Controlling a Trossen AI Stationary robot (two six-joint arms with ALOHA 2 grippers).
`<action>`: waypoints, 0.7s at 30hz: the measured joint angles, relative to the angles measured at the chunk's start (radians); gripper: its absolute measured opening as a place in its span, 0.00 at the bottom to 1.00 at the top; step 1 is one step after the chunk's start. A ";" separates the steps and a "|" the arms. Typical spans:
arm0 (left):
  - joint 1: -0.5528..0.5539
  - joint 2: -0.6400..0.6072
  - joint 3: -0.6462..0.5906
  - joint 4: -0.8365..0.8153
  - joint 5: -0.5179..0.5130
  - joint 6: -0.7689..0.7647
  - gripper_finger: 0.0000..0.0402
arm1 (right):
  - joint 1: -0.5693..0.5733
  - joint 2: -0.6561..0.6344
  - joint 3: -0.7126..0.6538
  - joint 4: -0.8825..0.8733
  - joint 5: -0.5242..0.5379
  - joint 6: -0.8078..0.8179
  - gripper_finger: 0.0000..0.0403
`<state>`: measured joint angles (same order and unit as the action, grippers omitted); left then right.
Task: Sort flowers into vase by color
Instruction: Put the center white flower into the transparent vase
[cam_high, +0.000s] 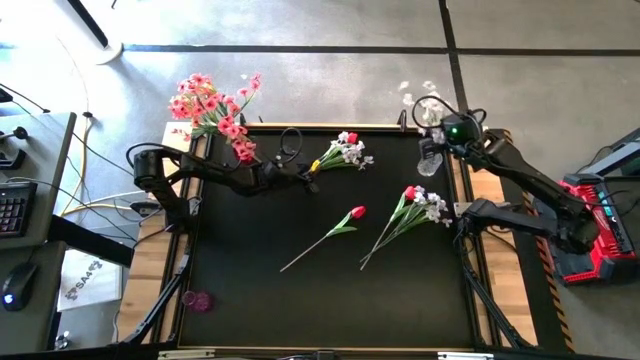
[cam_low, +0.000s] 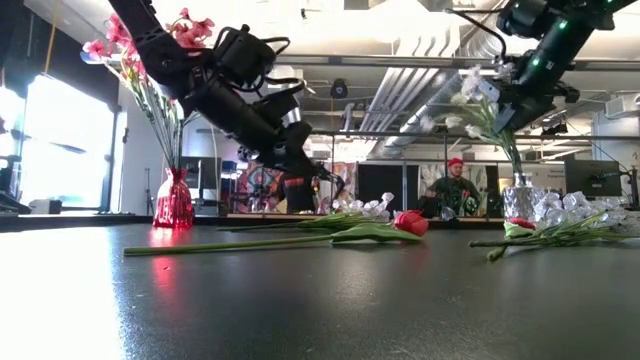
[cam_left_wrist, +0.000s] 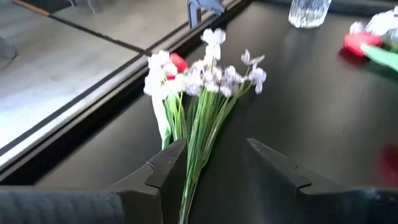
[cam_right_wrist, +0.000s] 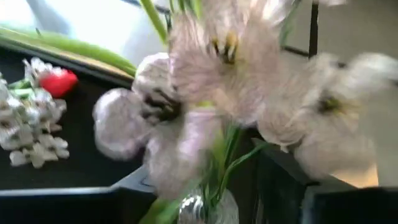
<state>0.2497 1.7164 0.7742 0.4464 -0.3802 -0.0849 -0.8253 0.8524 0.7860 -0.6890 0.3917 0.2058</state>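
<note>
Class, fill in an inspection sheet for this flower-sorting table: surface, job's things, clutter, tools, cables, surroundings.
Surface: black mat on a wooden table.
Job's things: pink flowers in a red vase; white flowers in a clear vase; two mixed white and red bunches and a red tulip lying loose.
Clutter: a small pink object at the mat's near left corner.
Tools: left tool open around one mixed bunch's stems; right tool open at the clear vase.
Cables: wires left of the table.
Surroundings: a person beyond the table.
</note>
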 joint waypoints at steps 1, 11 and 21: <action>0.000 0.000 0.000 -0.014 0.000 -0.002 0.39 | 0.000 -0.007 0.000 0.012 0.000 -0.004 0.44; 0.003 0.001 0.000 -0.189 0.001 0.017 0.42 | 0.001 -0.168 0.000 0.141 -0.099 -0.016 0.55; 0.073 0.113 0.000 -0.141 0.083 0.009 0.38 | 0.001 -0.198 0.000 0.120 -0.244 0.022 0.55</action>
<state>0.3227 1.8290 0.7742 0.3056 -0.2972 -0.0757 -0.8242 0.6544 0.7860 -0.5695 0.1479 0.2276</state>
